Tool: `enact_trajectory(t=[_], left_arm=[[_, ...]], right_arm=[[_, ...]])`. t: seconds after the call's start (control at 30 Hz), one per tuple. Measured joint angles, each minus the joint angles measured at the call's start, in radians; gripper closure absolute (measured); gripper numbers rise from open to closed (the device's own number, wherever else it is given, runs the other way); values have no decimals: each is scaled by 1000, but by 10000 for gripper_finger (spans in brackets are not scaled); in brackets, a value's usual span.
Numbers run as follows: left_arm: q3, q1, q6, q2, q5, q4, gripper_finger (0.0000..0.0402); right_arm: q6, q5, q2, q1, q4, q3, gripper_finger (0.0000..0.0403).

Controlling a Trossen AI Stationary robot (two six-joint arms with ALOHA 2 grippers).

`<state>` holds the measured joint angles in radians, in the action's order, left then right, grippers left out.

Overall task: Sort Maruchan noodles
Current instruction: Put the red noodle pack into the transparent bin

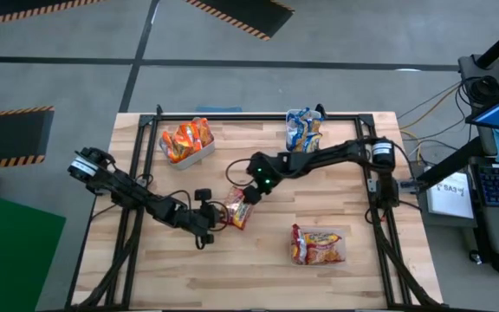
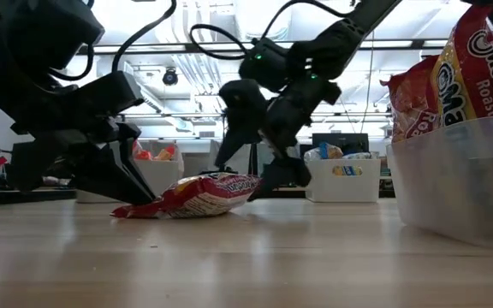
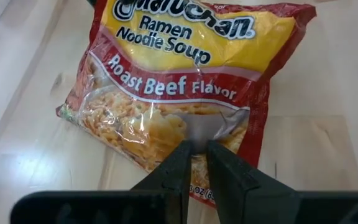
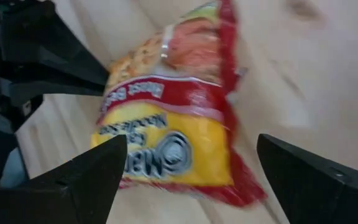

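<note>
One red-and-yellow Maruchan packet (image 1: 239,209) (image 2: 204,195) (image 3: 185,81) (image 4: 173,118), marked Roast Beef, lies flat on the wooden table near its middle. My left gripper (image 1: 217,211) (image 2: 139,198) (image 3: 194,155) is at the packet's left end, shut on it. My right gripper (image 1: 248,192) (image 2: 259,175) (image 4: 191,142) hangs open just above the packet's far right end, with one finger on either side; whether it touches the packet, I cannot tell. My left gripper pinches the packet's wrapper near its end seam (image 3: 197,134) between its two fingers. The fingers slant down from the table's left side (image 2: 131,201). The packet lies on the table, its pinched end low on the wood.
Three clear bins stand on the table: one with orange packets (image 1: 186,141) at the far left, one with blue-and-yellow packets (image 1: 304,130) at the far middle, and one with red packets (image 1: 319,245) (image 2: 452,171) near right. A dark frame (image 1: 150,130) borders the tabletop.
</note>
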<state>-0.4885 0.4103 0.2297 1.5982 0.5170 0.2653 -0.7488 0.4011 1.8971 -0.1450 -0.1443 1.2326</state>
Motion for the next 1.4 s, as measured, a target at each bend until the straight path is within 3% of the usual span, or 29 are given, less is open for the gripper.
enact_trajectory(t=[0.3, 0.83, 1.07, 1.2, 1.4], left_arm=[[0, 0, 4, 31, 49, 40, 365], [-1, 5, 20, 23, 51, 10, 365], [0, 12, -79, -157, 46, -133, 365], [11, 12, -170, -310, 46, -153, 365], [15, 11, -298, -530, 49, -109, 365]], right_arm=[[-45, 73, 78, 17, 2, 85, 93], [-14, 78, 62, 20, 7, 89, 316], [52, 69, 14, 20, -1, 88, 387], [99, 64, -29, 21, -1, 88, 393], [178, -30, -122, 40, -48, 88, 393]])
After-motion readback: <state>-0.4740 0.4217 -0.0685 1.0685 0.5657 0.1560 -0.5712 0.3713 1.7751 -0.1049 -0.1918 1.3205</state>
